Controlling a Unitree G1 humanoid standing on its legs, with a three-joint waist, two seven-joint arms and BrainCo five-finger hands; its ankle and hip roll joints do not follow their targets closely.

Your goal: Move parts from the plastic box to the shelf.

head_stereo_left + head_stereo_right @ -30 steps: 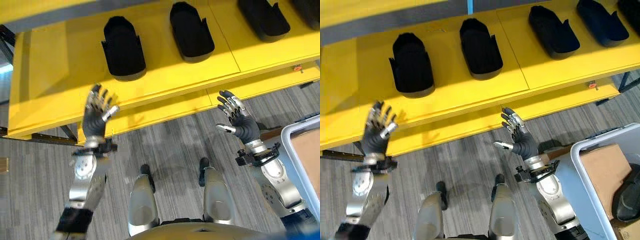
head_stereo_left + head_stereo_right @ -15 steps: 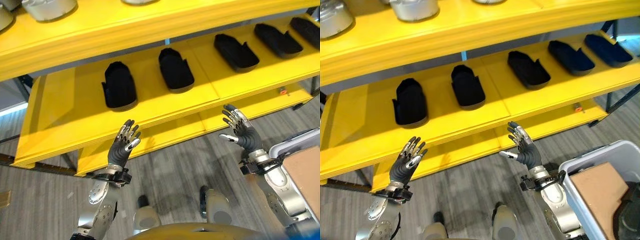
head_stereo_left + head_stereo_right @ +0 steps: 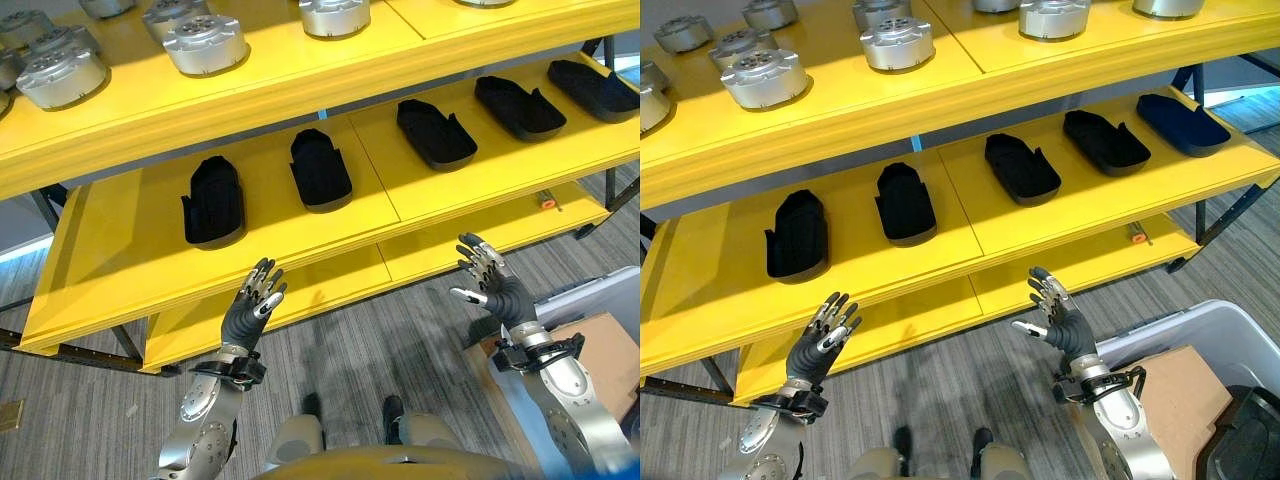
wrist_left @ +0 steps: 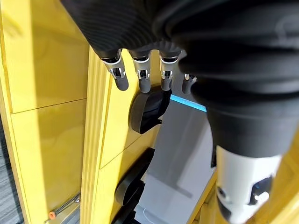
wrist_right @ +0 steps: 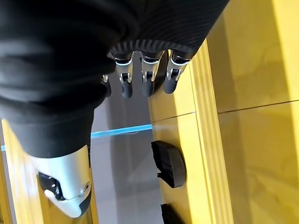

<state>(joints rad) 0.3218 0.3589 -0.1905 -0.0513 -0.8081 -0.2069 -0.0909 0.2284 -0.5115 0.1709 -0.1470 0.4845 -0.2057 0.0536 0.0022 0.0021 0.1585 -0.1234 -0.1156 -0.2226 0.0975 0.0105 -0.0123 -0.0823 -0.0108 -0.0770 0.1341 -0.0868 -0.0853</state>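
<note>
Several black moulded parts [image 3: 212,200] [image 3: 320,169] [image 3: 1021,168] lie in a row on the middle board of the yellow shelf [image 3: 130,250]. My left hand [image 3: 246,308] is raised in front of the shelf's lower edge, fingers straight, holding nothing. My right hand [image 3: 492,287] is raised at the right, also open and empty, above the near corner of the white plastic box [image 3: 1160,330]. The box holds a brown cardboard piece [image 3: 1175,388] and a dark part [image 3: 1245,440]. In the left wrist view the left hand's fingers [image 4: 141,70] stand straight before a black part [image 4: 145,109].
Silver round metal parts [image 3: 205,42] [image 3: 762,75] stand on the top board of the shelf. A small orange-tipped item [image 3: 546,200] lies on the lowest board at the right. Grey carpet floor [image 3: 380,330] lies between me and the shelf.
The camera has tilted up, bringing the top board with silver parts into view. Both hands stay open and raised; the left one sits lower in the picture than a second ago.
</note>
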